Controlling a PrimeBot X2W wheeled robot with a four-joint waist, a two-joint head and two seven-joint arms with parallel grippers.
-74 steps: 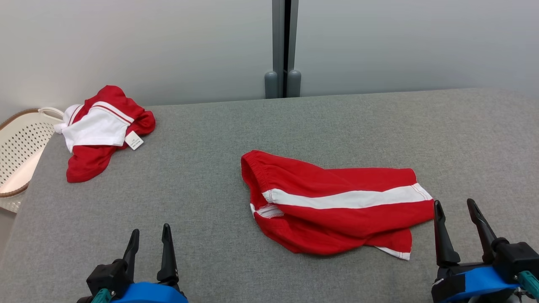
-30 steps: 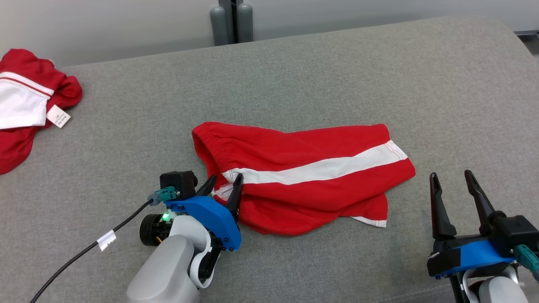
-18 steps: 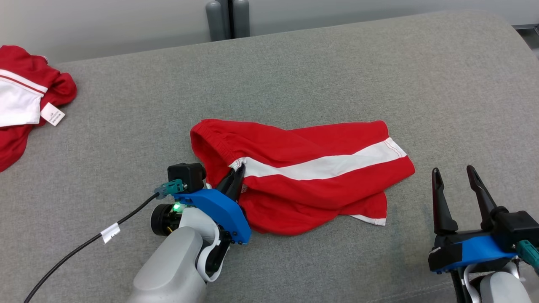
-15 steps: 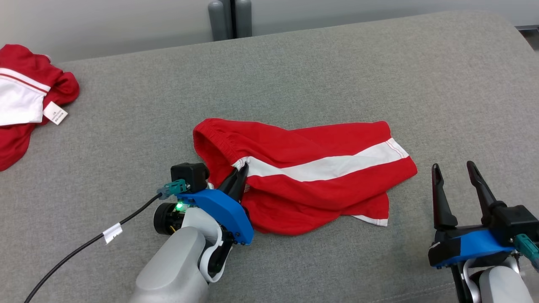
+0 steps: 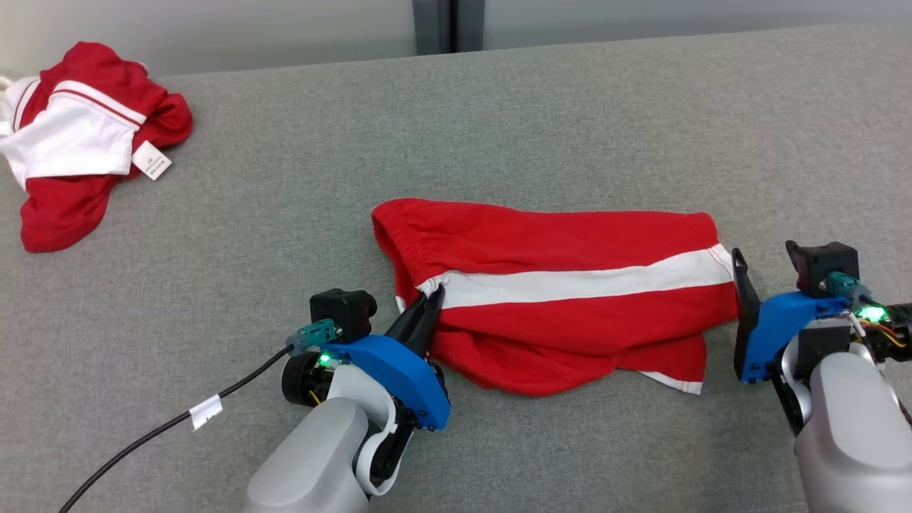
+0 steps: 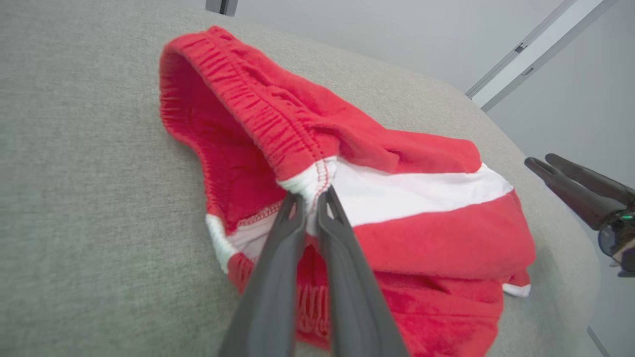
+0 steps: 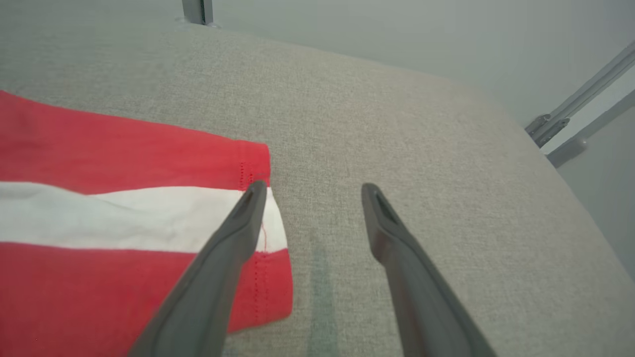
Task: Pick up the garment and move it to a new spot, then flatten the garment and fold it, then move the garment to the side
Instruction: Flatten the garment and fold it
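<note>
The garment is a pair of red shorts with a white side stripe, lying crumpled across the middle of the grey padded surface. My left gripper is shut on the waistband where the white stripe ends, and the left wrist view shows the pinch on that white edge of the garment. My right gripper stands open at the leg hem. Its left finger lies over the hem of the garment, and its right finger is over bare fabric. In the head view the right gripper sits at the shorts' right end.
A second red and white garment with a label lies bunched at the far left. A black cable trails from my left wrist. A grey post stands behind the surface. The surface rounds off at its right edge.
My left gripper closed on the waistband at the stripe's end. My right arm came forward to the leg hem, still open. The head camera also shifted.
</note>
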